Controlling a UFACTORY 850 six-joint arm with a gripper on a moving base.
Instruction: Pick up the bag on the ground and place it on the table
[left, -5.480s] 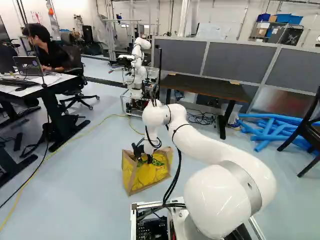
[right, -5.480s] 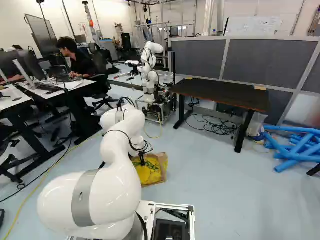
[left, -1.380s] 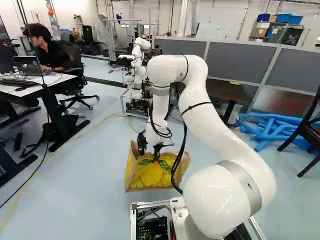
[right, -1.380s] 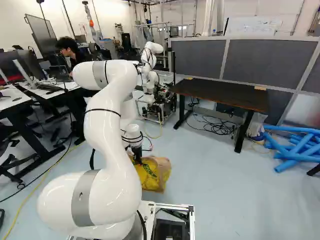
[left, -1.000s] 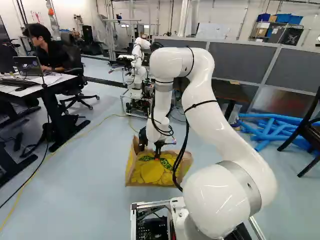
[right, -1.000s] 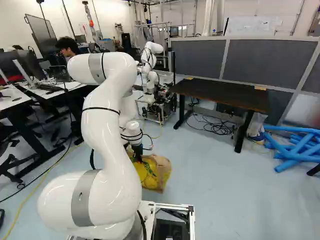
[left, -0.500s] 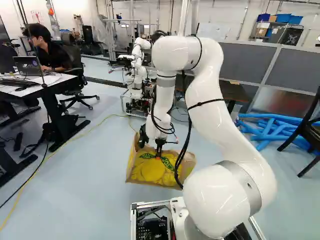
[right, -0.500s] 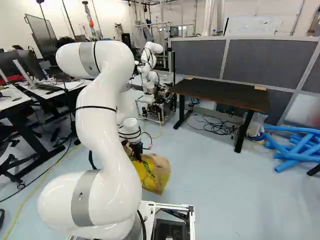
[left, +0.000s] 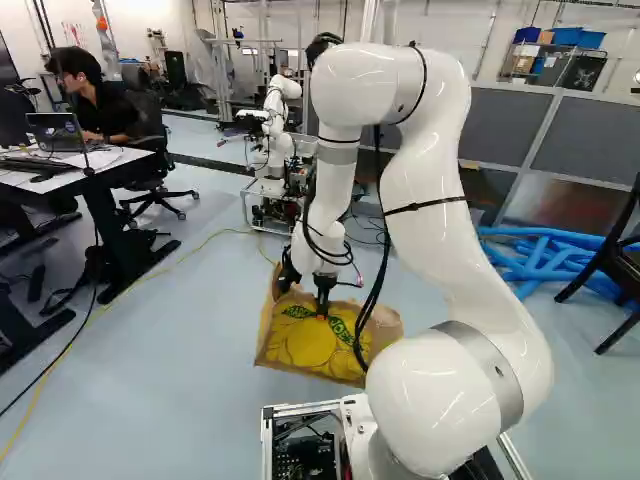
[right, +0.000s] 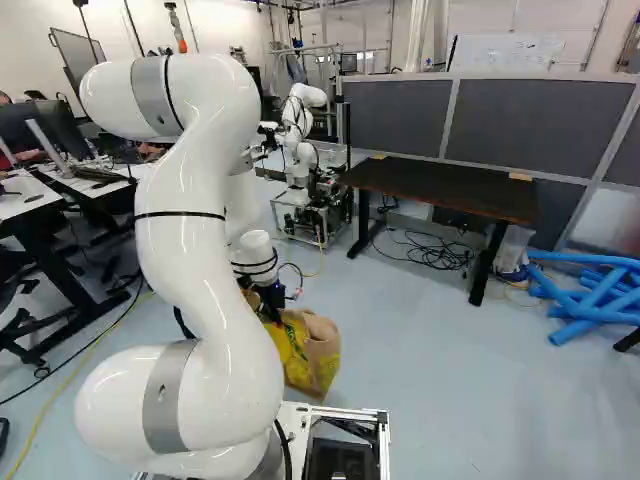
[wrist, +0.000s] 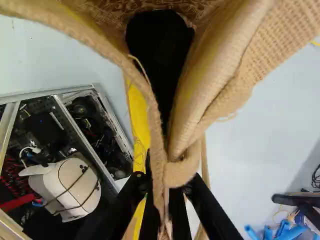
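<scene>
The yellow and tan burlap bag (left: 312, 342) hangs below my gripper (left: 321, 310) in the left base view, tilted, its printed side toward the base. In the right base view the bag (right: 318, 350) shows just ahead of the base; whether its bottom touches the floor I cannot tell. Seen from the wrist, my gripper (wrist: 167, 192) is shut on the bunched fabric of the bag's rim (wrist: 181, 172), and something black lies in the bag's mouth. The dark table (right: 440, 187) stands farther ahead to the right, partly hidden by my arm in the left base view.
Another robot (left: 275, 130) stands beyond the bag, left of the table. Loose black cables (right: 435, 250) lie beneath the table, blue foam tubes (right: 590, 295) to its right. A black chair (left: 620, 265) stands at the far right, a desk (left: 85, 165) at the left.
My arm has risen and drawn back toward the base, bringing the bag upward and nearer with it. The bag has tilted more. The base has stayed put.
</scene>
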